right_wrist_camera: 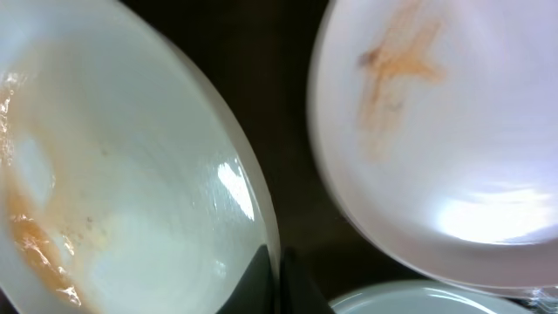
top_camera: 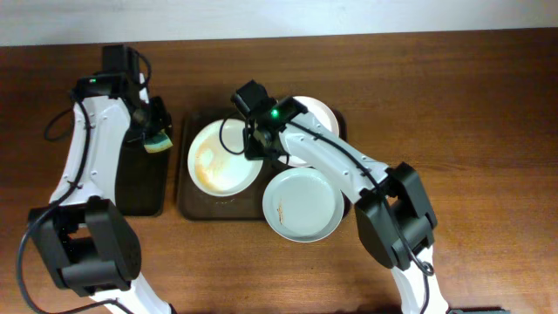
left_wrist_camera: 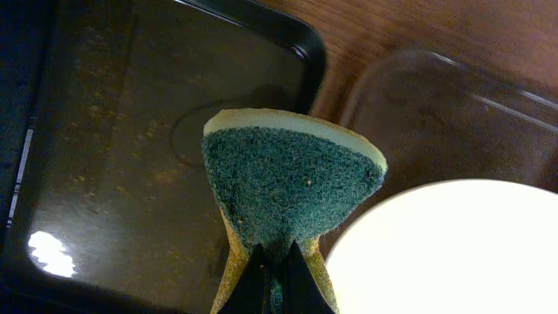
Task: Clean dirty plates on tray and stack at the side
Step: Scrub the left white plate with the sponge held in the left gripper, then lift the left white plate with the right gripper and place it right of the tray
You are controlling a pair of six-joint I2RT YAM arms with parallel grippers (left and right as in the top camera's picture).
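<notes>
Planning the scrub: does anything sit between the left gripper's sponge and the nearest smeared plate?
Nothing visible. The sponge hangs over the black tray, near its edge, with the plate directly beside it.

The brown tray point(top_camera: 202, 206) is lying flat on the worktop point(top_camera: 453, 96), carrying three round plates. A white plate point(top_camera: 218, 161) is sitting in its left half, showing a yellowish-brown smear. A second white plate point(top_camera: 318, 113), also smeared, is resting at the back right, partly hidden. A pale mint plate point(top_camera: 305, 205) with a small smear is overhanging the front right rim.

You had the left plate point(top_camera: 224, 157) and far plate point(top_camera: 321, 118) on the tray point(top_camera: 187, 208), the near plate point(top_camera: 302, 204) overhanging its near rim, the narrow tray point(top_camera: 144, 187) just left.
</notes>
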